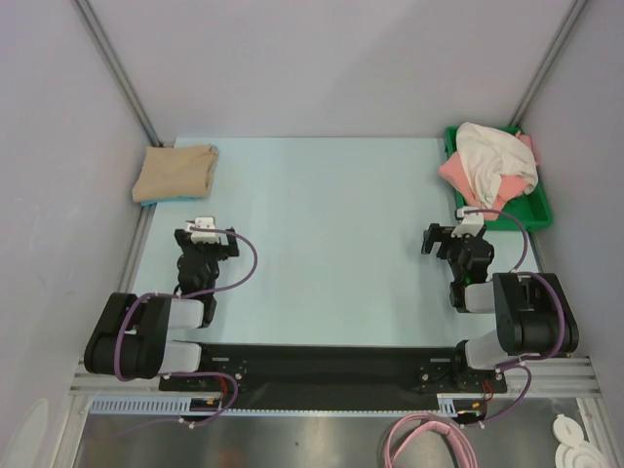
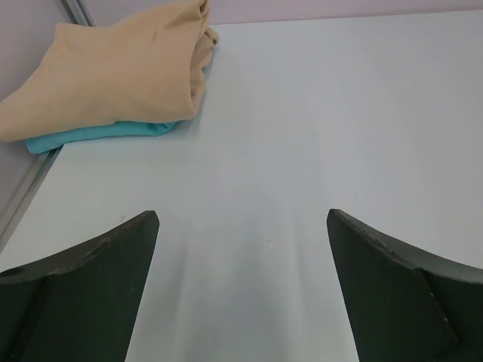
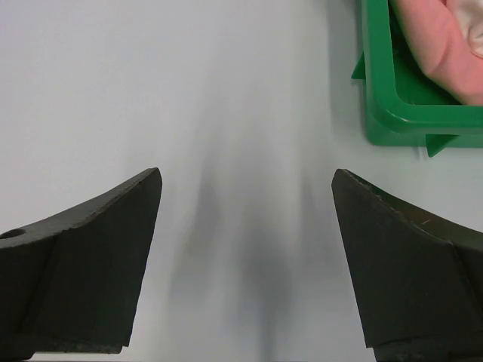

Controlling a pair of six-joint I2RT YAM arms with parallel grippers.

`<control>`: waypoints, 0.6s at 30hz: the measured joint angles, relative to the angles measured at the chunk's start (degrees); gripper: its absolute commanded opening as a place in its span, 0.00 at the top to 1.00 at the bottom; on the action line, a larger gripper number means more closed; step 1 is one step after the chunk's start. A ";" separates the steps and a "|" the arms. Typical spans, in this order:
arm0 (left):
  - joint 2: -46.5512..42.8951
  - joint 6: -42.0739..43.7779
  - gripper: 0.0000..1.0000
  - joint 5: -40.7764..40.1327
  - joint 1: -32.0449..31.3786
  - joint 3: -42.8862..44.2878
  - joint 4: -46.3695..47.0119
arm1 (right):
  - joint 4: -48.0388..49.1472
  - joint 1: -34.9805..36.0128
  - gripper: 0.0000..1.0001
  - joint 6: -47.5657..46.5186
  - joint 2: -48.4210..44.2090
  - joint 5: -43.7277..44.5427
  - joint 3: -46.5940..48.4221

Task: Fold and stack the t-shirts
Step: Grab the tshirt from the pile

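A folded tan-beige t-shirt lies at the table's far left corner, with a turquoise cloth showing under it in the left wrist view. A crumpled cream-white t-shirt lies on a salmon-pink t-shirt in the green tray at the far right. The pink one shows at the top right of the right wrist view. My left gripper stands open over bare table, short of the tan shirt. My right gripper is open and empty, just near-left of the tray.
The tray's corner sits just ahead and to the right of my right fingers. Grey walls enclose the table on three sides, with metal posts at the back corners. The pale table surface lies between the arms.
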 measured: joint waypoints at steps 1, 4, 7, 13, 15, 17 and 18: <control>0.00 0.00 0.00 0.00 0.00 0.00 0.00 | 0.00 0.00 0.00 0.00 0.00 0.00 0.00; 0.00 0.00 0.00 0.00 0.00 0.00 0.00 | 0.02 0.04 0.00 0.00 0.00 0.04 0.00; 0.00 0.00 0.00 0.00 0.00 0.00 0.00 | 0.02 0.17 0.00 0.00 0.00 0.22 0.00; 0.00 0.00 0.00 0.00 0.00 0.00 0.00 | 0.59 1.99 0.00 -1.97 -2.56 -2.27 -1.36; 0.00 0.00 0.00 0.00 0.00 0.00 0.00 | -1.18 1.97 0.01 -2.64 -5.66 -5.27 -1.88; 0.02 0.00 0.00 0.00 0.00 0.00 -0.02 | -9.94 1.14 0.00 -5.29 -10.56 -8.98 0.33; 0.02 0.00 0.00 0.00 0.00 0.00 -0.02 | -16.68 0.70 0.00 -8.17 -13.75 -11.39 2.93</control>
